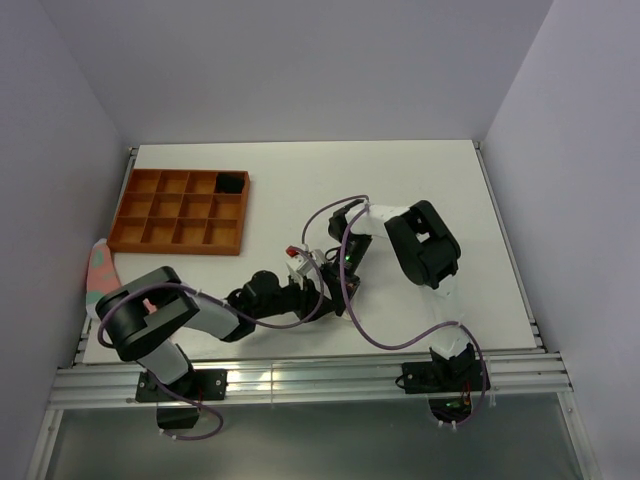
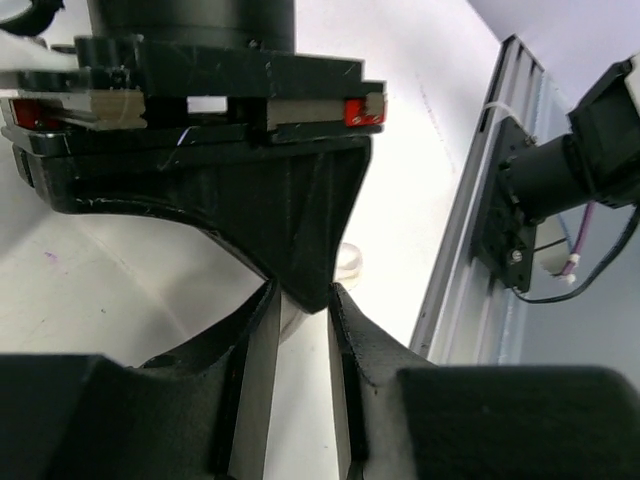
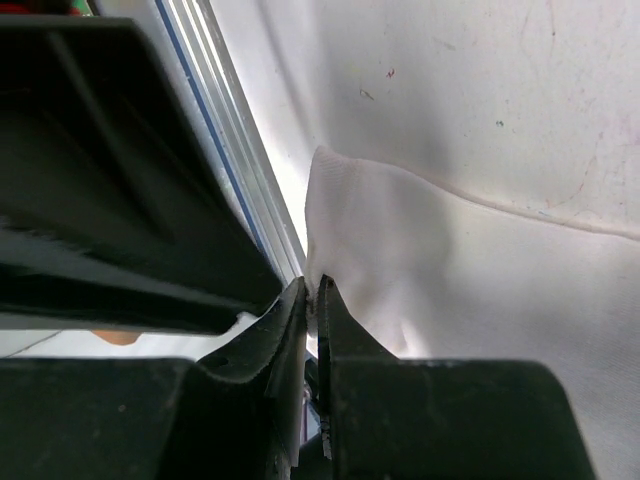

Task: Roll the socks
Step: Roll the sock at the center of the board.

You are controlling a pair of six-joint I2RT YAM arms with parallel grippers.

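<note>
In the right wrist view my right gripper (image 3: 313, 290) is shut on the edge of the white sock (image 3: 450, 280), which spreads out over the white table. In the left wrist view my left gripper (image 2: 303, 300) has its jaws a narrow gap apart. A black tip of the right gripper sits between its fingertips, with a bit of white fabric (image 2: 350, 265) just behind. In the top view both grippers, left (image 1: 322, 287) and right (image 1: 345, 280), meet at the table's middle and hide the sock. A black lump (image 1: 231, 182), possibly the black sock, lies in the tray's back right compartment.
An orange compartment tray (image 1: 160, 210) stands at the back left. A pink fabric piece with teal patches (image 1: 99, 270) lies at the left edge. The aluminium rail (image 1: 300, 380) runs along the near edge, close to the grippers (image 2: 470, 260). Purple cables loop over the table.
</note>
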